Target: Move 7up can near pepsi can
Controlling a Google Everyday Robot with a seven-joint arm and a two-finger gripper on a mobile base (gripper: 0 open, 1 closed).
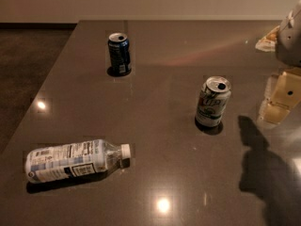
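The 7up can (213,101) stands upright on the dark table (160,126), right of the middle; it is pale silver-white with green lettering and an open silver top. The pepsi can (119,53), dark navy blue, stands upright at the back left, well apart from it. My gripper (281,98), cream-coloured under a grey wrist, hangs at the right edge of the view, to the right of the 7up can and clear of it. It holds nothing that I can see.
A clear water bottle (75,160) with a white cap lies on its side at the front left. The pale shape at the back right is my gripper's other finger. The table's left edge runs diagonally, with dark floor (28,65) beyond.
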